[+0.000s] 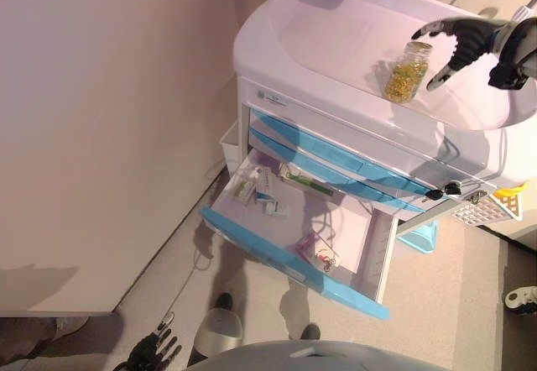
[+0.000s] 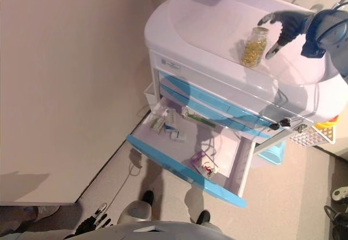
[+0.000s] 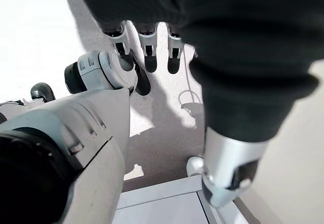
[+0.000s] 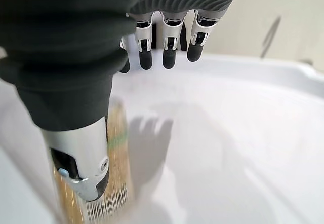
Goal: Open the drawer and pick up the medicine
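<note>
Blue-fronted drawer (image 1: 294, 266) stands open nearest me, small packets inside. I note the left hand (image 1: 155, 350) low, fingers relaxed. Farther, the jar (image 1: 408, 71) stands upright on the cabinet top (image 1: 336, 27), just left of my released right hand (image 1: 457, 39).

Upright yellow-filled jar (image 1: 409, 71) atop cabinet (image 1: 336, 27)

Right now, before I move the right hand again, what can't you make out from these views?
- Jar contents: yellow fill, too small in the eye views; smeared behind the thumb in the right wrist view.
- Small boxes in the open drawer: too small to identify.
- Two upper drawers: shut, contents hidden.
- Left hand: low near the floor, partly cut off by the edge.
- Right hand: open beside the jar; contact unclear.
</note>
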